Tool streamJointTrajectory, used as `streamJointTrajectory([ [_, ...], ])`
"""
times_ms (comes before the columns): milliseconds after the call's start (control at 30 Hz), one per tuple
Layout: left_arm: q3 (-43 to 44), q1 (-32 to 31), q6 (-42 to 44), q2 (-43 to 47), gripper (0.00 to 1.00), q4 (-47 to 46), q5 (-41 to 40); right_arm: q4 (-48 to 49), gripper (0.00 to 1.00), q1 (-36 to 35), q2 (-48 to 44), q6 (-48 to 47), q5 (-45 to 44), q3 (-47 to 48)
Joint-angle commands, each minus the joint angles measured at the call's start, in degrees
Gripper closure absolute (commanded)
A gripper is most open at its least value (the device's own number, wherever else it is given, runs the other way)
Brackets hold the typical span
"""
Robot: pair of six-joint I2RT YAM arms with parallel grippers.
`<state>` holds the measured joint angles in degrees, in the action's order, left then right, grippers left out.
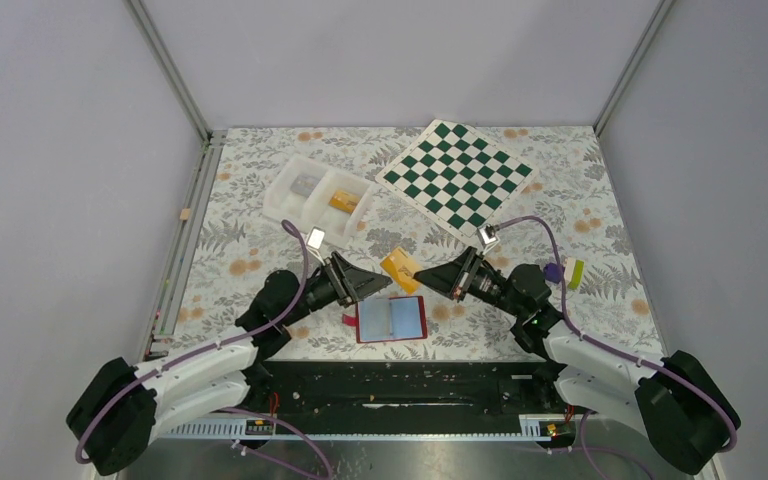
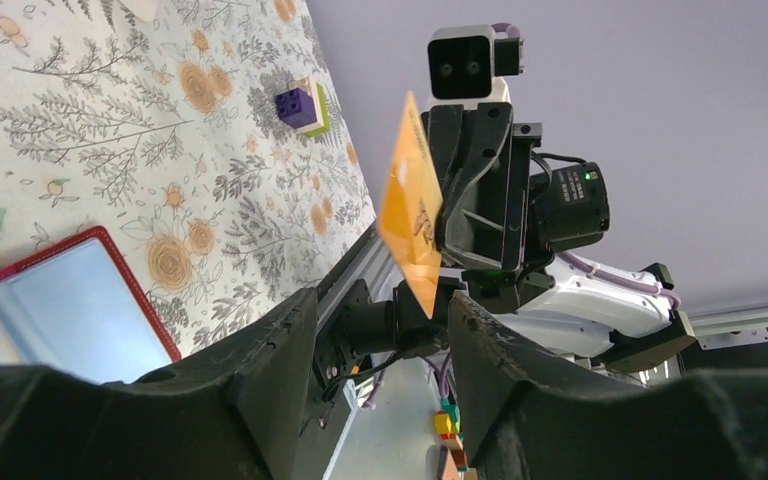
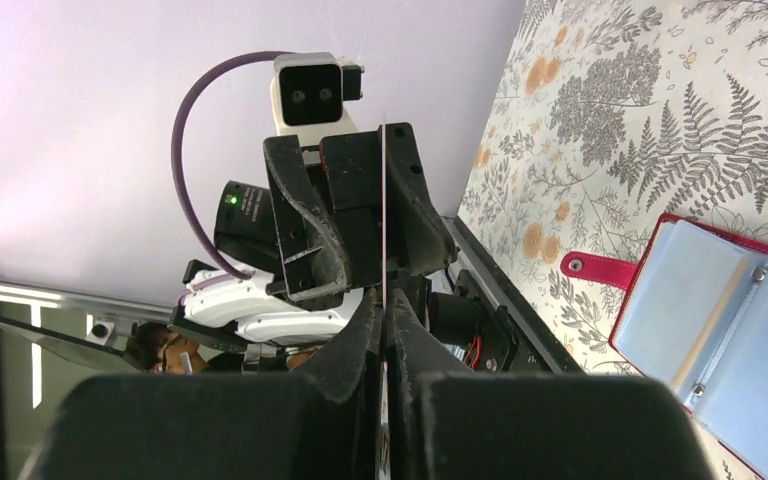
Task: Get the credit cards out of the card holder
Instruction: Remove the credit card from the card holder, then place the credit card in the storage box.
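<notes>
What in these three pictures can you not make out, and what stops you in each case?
The card holder, left wrist view: cut off by the left edge, lower part behind the left jaws.
The credit card, right wrist view: edge-on, its face unreadable.
The print on the cards in the white tray, top view: too small to read.

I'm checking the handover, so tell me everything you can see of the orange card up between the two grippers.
The orange card is a thin, flat rectangle, plastic by its look, orange-yellow with a small dark mark on one face. It hangs in the air, nearly flat, just beyond the open card holder. The right gripper is shut on one end. The fingers of the left gripper stand apart around the other end, seemingly not touching it.
</notes>
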<state>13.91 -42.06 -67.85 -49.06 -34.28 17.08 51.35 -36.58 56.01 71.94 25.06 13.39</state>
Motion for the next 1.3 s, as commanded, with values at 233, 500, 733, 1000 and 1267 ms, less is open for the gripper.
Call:
streamJointTrajectory([
  [233, 3.4, -3.8, -2.1, -8.3, 0.59, -16.9, -8.5, 1.9, 1.00, 0.2, -1.5, 1.2, -5.2, -0.3],
  [500, 4.0, -3.9, -3.3, -10.9, 0.71, -18.7, -9.4, 3.2, 1.00, 0.2, -0.9, 2.1, -5.0, -1.4],
  [733, 3.8, -4.0, -4.2, -11.2, 0.84, -18.8, -10.1, 5.3, 1.00, 0.2, -0.3, 3.1, -6.0, -2.6],
  [1000, 3.6, -5.3, -6.1, -15.3, 0.72, -23.0, -10.1, 7.2, 1.00, 0.2, 0.5, 4.4, -7.8, -3.4],
  [1267, 2.9, -5.8, -7.1, -15.6, 1.00, -23.7, -12.0, 6.9, 1.00, 0.2, 0.5, 4.2, -8.7, -4.4],
])
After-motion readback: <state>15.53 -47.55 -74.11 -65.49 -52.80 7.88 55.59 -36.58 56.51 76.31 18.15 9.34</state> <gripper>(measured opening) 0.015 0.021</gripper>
